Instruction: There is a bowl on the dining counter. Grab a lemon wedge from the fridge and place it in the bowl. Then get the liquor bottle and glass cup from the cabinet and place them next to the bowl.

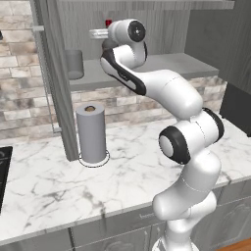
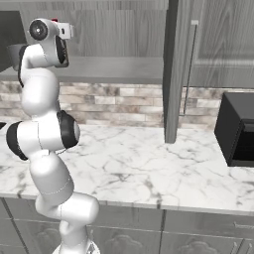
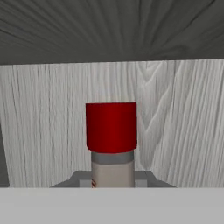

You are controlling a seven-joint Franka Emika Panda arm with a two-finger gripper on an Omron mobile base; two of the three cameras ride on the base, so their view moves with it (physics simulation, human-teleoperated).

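**Claw up in the cabinet at the red-capped bottle**

Arm (image 1: 166,93) reaches high from the desk (image 1: 54,181) edge into the open cabinet; shelf (image 1: 162,66) runs wide to the right with bare room there. Open cabinet door (image 1: 59,88) hangs edge-on at the left of the arm in the left base view, another door edge (image 2: 173,74) stands to the arm's right in the right base view, so the arm works in the gap between them. Marble desk below is mostly bare around the robot base.

Liquor bottle (image 3: 112,144) sits dead centre ahead of the claw (image 3: 113,183) in the hand view, red cap up, upright, pale neck running down between the two finger pads (image 3: 81,180). Pads sit just beside the neck on both sides; contact itself can't be told. Claw looks narrow, closed in around the neck. Red cap tip (image 1: 108,22) peeks just past the hand in the left base view, back wall of the cabinet (image 3: 183,122) behind it.

Grey cup (image 1: 74,63) stands on the same shelf, well to the left of the hand, behind the door edge; what's in it can't be told. Paper towel roll (image 1: 91,133) stands upright on the desk below, near the door. Black appliance (image 2: 240,131) sits at the far right of the desk.
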